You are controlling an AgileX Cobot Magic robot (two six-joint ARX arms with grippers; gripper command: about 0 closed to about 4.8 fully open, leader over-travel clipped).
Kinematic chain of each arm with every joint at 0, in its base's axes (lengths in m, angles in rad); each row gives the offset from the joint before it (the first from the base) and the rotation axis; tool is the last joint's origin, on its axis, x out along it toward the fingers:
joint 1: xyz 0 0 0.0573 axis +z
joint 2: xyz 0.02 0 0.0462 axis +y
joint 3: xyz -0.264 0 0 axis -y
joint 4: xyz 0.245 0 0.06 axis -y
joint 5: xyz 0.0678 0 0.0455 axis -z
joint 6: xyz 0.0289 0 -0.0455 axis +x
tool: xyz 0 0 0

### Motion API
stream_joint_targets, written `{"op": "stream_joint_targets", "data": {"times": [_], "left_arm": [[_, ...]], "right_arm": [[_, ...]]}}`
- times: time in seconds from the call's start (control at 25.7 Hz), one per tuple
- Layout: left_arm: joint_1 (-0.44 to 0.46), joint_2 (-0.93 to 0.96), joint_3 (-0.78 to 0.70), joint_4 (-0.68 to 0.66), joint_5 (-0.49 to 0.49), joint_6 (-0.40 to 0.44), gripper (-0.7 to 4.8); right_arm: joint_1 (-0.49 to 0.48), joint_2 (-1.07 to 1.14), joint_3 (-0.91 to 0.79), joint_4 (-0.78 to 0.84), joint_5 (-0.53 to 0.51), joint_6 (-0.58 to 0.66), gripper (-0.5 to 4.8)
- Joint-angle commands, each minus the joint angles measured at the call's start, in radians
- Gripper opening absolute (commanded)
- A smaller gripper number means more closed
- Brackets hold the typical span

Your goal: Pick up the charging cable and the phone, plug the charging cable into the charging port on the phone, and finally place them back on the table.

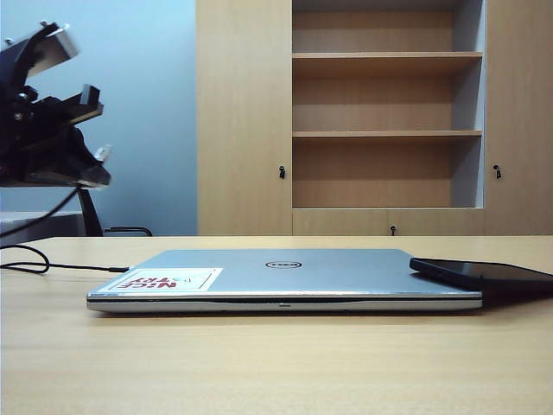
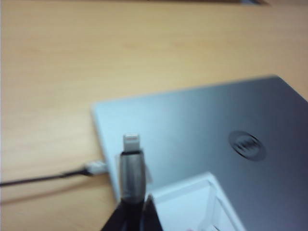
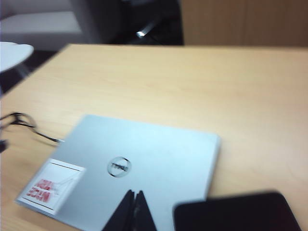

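My left gripper (image 2: 136, 201) is shut on the charging cable's silver-grey plug (image 2: 131, 166), whose pale tip points up over the laptop's corner. Another stretch of the black cable (image 2: 43, 178) lies on the table (image 2: 120, 53), ending in a connector beside the laptop. In the exterior view the left arm (image 1: 47, 130) hangs high at the left above the looped cable (image 1: 43, 264). The black phone (image 1: 484, 275) (image 3: 238, 211) rests partly on the laptop's right edge. My right gripper (image 3: 134, 193) is shut and empty, held high and away from the laptop and phone. I cannot make out the charging port.
A closed silver Dell laptop (image 1: 285, 277) (image 3: 144, 159) with a red-and-white sticker (image 1: 168, 279) lies mid-table. A tall wooden shelf cabinet (image 1: 380, 112) stands behind it. Bare tabletop (image 1: 259, 363) runs along the front. A white round table stands beyond the tabletop's left edge.
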Motion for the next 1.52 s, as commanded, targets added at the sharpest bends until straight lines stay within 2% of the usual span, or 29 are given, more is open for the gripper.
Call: {"op": "stream_joint_targets", "data": {"times": [0.04, 0.16, 0.23, 0.31, 0.39, 0.54, 0.62, 0.66, 0.74, 0.78, 0.82, 1.21, 1.52], "left_arm": [[-0.085, -0.016, 0.003, -0.032, 0.004, -0.008, -0.08], [-0.16, -0.015, 0.003, -0.032, 0.004, -0.008, -0.08], [-0.172, -0.015, 0.004, -0.031, 0.004, -0.01, -0.08], [-0.171, -0.015, 0.004, -0.03, 0.003, -0.008, -0.08], [-0.171, -0.015, 0.004, -0.023, 0.004, -0.008, -0.08], [-0.171, -0.015, 0.004, -0.02, 0.004, -0.008, -0.08], [-0.171, -0.015, 0.004, -0.018, 0.004, -0.008, -0.08], [-0.171, -0.015, 0.004, -0.018, 0.004, -0.008, -0.08], [-0.171, -0.015, 0.004, -0.017, 0.003, -0.008, -0.08], [-0.171, -0.015, 0.004, -0.015, 0.004, -0.008, -0.08], [-0.171, -0.015, 0.004, -0.014, 0.004, -0.008, -0.08], [-0.171, -0.015, 0.004, -0.008, 0.004, -0.008, -0.08], [-0.171, -0.015, 0.004, 0.0, 0.004, -0.003, -0.08]], "right_arm": [[-0.155, 0.021, -0.008, 0.005, -0.203, 0.033, -0.01], [-0.313, 0.059, -0.029, 0.003, -0.359, 0.104, -0.01], [-0.406, 0.099, -0.057, 0.01, -0.466, 0.18, -0.02], [-0.477, 0.153, -0.089, 0.014, -0.571, 0.294, -0.02], [-0.51, 0.212, -0.105, 0.005, -0.615, 0.335, -0.02], [-0.509, 0.289, -0.105, 0.0, -0.609, 0.351, -0.02], [-0.509, 0.352, -0.105, -0.002, -0.608, 0.407, 0.13], [-0.51, 0.401, -0.105, -0.002, -0.607, 0.45, 1.27], [-0.509, 0.443, -0.105, -0.002, -0.608, 0.475, 2.66], [-0.509, 0.468, -0.105, -0.001, -0.609, 0.49, 3.27], [-0.509, 0.487, -0.105, -0.001, -0.609, 0.496, 3.43], [-0.512, 0.616, -0.105, 0.045, -0.56, 0.515, 3.42], [-0.512, 0.681, -0.105, 0.135, -0.562, 0.578, 3.42]]}}
